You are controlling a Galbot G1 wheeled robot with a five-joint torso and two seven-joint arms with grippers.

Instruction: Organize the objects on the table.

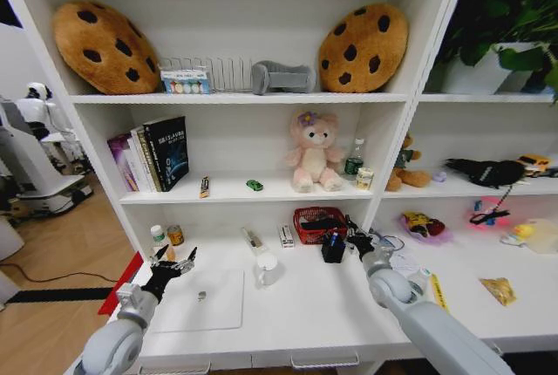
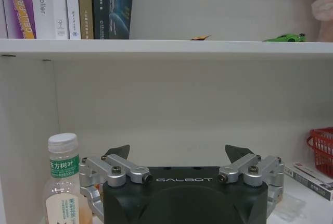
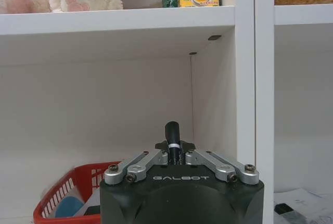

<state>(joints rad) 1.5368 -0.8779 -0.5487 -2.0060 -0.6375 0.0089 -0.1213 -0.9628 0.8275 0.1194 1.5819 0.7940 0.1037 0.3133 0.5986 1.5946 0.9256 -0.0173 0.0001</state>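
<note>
We face a staged home study inside a robot lab: white shelves (image 1: 235,98) with books (image 1: 153,155), a plush bear (image 1: 311,152), and another robot (image 1: 30,153) parked beside them.

Left claw (image 1: 177,261) hovers with fingers spread wide — right claw (image 1: 353,237) is raised, pinched closed on a black marker (image 3: 172,136).

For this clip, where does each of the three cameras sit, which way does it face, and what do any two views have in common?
Head view: on the robot's head, looking forward and down at the desk and shelves; both arms show, left gripper open beside the laptop, right gripper near the red basket.
Left wrist view: on the left wrist, facing the shelf wall; open left gripper in the foreground, a bottle beside it.
Right wrist view: on the right wrist, facing the shelf back; right gripper shut on a black marker.
Shared: all three views show the red basket.
</note>
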